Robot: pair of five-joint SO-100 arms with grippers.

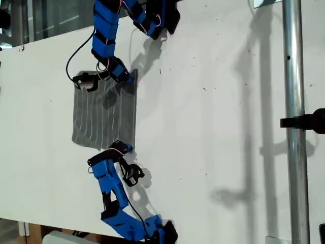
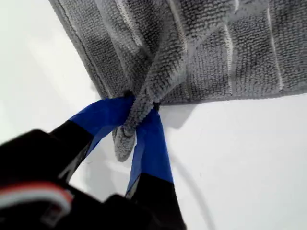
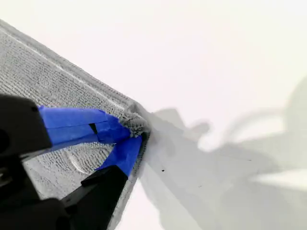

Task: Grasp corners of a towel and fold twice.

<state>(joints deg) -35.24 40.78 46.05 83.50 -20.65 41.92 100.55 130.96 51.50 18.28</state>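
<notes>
Grey striped terry towel (image 1: 105, 114): my first gripper (image 2: 136, 125) & my second gripper (image 3: 136, 134) each clenched on a corner btwn jaws, prob. ready for lifting into fold.

Grey looped terry towel (image 2: 201, 52), soft and matt with pale stripes, on smooth matt white table (image 1: 213, 127); blue-taped fingers (image 2: 151, 143), glossy metal pole (image 1: 294, 101).

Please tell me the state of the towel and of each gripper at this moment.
towel: spread on the white table, held at two corners.
my first gripper: shut on one corner, with the cloth bunched between the jaws.
my second gripper: shut on another corner, where the cloth lies flat.
</notes>
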